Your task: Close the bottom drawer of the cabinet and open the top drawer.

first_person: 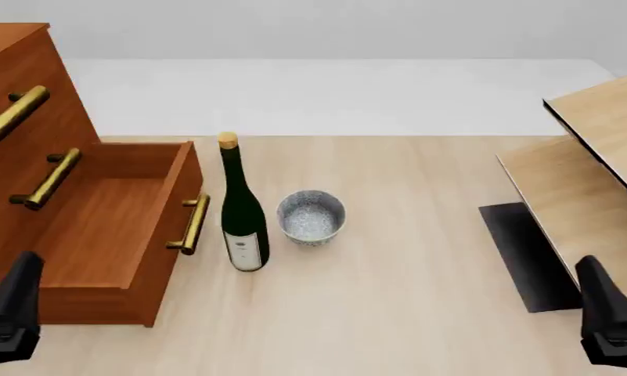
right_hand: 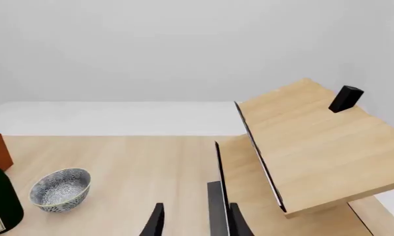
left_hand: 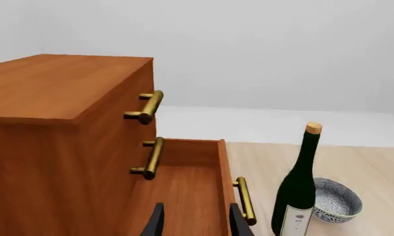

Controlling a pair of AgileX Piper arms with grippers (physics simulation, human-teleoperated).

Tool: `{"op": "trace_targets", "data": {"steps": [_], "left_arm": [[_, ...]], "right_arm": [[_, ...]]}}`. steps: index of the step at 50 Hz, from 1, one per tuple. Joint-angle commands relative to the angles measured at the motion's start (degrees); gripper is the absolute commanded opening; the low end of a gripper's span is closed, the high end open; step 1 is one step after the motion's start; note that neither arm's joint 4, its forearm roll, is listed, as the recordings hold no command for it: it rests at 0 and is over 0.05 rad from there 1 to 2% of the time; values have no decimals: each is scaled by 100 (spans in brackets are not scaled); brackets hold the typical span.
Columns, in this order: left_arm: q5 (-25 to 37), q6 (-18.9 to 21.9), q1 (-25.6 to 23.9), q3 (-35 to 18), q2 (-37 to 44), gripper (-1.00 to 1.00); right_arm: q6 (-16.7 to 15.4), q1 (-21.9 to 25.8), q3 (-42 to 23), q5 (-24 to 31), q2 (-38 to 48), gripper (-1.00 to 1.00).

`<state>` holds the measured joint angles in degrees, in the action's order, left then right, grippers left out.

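The reddish-brown cabinet (first_person: 10, 55) stands at the table's left. Its bottom drawer (first_person: 94, 227) is pulled far out and is empty, its brass handle (first_person: 193, 223) close to a bottle. The top drawer (first_person: 54, 78) sits flush, with its brass handle (first_person: 16, 115) above the middle one. My left gripper (first_person: 10, 309) hangs open near the front edge, just before the open drawer's near corner. In the left wrist view the left gripper (left_hand: 197, 223) points over the bottom drawer (left_hand: 183, 196), with the top drawer's handle (left_hand: 149, 106) higher up. My right gripper (first_person: 606, 317) is open at the front right, holding nothing.
A dark green bottle (first_person: 242, 211) with a cork stands upright just right of the open drawer's handle. A patterned bowl (first_person: 311, 217) sits beside it. Pale wooden shelf boards (first_person: 595, 164) and a black base (first_person: 522, 254) fill the right side, close to the right gripper (right_hand: 197, 223).
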<state>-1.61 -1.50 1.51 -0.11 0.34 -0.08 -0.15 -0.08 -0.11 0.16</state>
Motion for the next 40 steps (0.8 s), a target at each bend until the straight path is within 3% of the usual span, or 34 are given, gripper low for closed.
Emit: {"op": "trace_targets", "data": {"steps": [1, 21, 23, 26, 32, 33, 40], "left_arm": [[56, 125, -131, 0, 178, 100], [-337, 409, -161, -70, 758, 100], [-376, 356, -172, -186, 931, 100], [-361, -32, -272, -454, 1074, 100], [-522, -9, -501, -1179, 2067, 100], [-476, -197, -639, -1363, 2201, 100], [-251, -514, -546, -1921, 3164, 100]], "right_arm": [[6, 30, -16, 3, 19, 100], [0, 25, -45, 23, 8, 100], [1, 23, -45, 25, 9, 100], [3, 17, -48, 26, 10, 100], [-1, 4, -51, 27, 10, 100], [1, 3, -53, 31, 10, 100], [6, -3, -54, 33, 11, 100]]}}
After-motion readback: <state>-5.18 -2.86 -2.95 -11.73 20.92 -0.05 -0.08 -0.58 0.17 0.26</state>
